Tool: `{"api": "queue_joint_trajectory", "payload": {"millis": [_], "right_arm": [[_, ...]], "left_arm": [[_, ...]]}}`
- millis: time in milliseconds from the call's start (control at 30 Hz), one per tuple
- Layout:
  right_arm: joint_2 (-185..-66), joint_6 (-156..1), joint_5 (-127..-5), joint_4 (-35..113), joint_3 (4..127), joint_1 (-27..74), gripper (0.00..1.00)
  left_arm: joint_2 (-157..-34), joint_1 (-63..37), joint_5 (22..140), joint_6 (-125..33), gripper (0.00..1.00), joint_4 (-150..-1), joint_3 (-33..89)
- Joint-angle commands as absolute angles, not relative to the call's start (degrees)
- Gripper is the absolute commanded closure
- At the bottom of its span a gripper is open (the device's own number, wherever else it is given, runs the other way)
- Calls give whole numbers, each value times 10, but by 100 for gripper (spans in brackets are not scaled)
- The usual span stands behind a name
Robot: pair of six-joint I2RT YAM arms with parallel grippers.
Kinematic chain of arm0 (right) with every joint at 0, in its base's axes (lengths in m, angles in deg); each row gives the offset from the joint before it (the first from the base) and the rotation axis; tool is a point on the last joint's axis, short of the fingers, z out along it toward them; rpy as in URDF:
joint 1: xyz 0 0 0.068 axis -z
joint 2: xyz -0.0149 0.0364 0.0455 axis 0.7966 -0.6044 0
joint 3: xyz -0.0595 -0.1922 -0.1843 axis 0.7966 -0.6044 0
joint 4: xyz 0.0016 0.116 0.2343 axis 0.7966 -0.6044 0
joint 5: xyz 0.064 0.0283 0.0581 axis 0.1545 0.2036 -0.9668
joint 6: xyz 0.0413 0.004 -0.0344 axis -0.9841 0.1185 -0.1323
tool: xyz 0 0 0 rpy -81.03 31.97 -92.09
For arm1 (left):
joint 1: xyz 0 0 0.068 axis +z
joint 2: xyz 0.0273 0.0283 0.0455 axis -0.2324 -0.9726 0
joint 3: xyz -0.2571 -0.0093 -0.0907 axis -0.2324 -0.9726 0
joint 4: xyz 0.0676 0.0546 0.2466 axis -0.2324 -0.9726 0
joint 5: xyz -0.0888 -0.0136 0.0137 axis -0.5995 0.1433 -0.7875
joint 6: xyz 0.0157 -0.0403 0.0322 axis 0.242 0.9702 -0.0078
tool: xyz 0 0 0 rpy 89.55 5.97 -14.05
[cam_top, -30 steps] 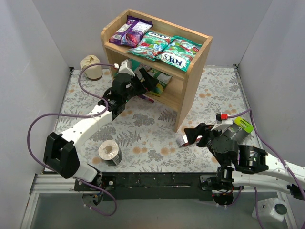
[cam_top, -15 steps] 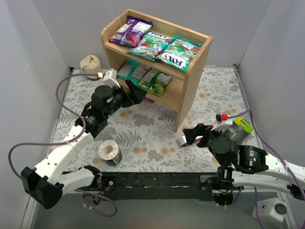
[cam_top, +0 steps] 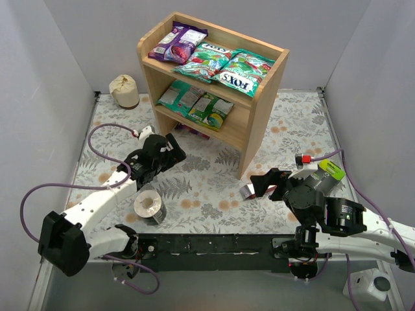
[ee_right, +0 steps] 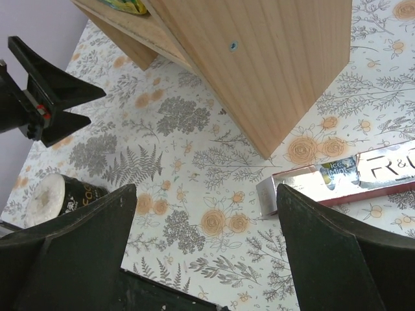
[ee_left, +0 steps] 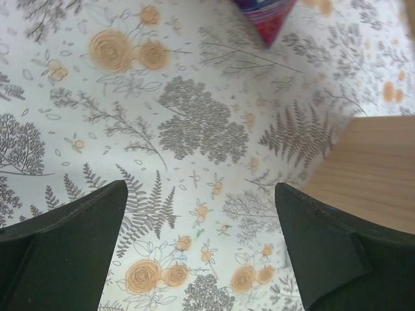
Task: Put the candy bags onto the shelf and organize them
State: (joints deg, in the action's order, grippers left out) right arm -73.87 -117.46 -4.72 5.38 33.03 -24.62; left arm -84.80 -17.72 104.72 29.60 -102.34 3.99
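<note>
The wooden shelf (cam_top: 259, 123) stands at the back centre. Its top tier holds a purple bag (cam_top: 176, 42) and two green FOX'S bags (cam_top: 243, 70). Its lower tier holds two green bags (cam_top: 194, 102). A magenta bag (cam_top: 187, 132) pokes out from under the shelf; its tip shows in the left wrist view (ee_left: 266, 16). My left gripper (cam_top: 174, 150) is open and empty over the floral mat, in front of the shelf (ee_left: 382, 168). My right gripper (cam_top: 259, 184) is open and empty, raised beside the shelf's near corner (ee_right: 259, 65).
A slim red-and-white box (cam_top: 249, 190) lies below my right gripper, also in the right wrist view (ee_right: 337, 181). A dark tin with a pale top sits near front left. A beige round object (cam_top: 123, 91) stands at the back left. Grey walls enclose the mat.
My left arm has pulled back from the lower tier toward the near left, open and empty, leaving the green bags on that tier. The right arm has not moved.
</note>
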Motion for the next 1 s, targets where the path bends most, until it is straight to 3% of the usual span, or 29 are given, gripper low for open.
{"api": "queue_joint_trajectory", "payload": {"millis": [0,333,533,967], "right_arm": [[-731,-1193,-31,42,344,-249,4],[-734,-1195,-32,48,343,-250,4],[-732,-1195,-33,50,343,-249,4],[-724,-1196,-31,34,348,-250,7]], "left_arm": [[-861,-158,1079,365,2,-990,17],[-967,-99,987,421,2,-843,-12],[-1060,-80,910,466,2,-626,-49],[-1226,-86,995,609,11,-518,20]]}}
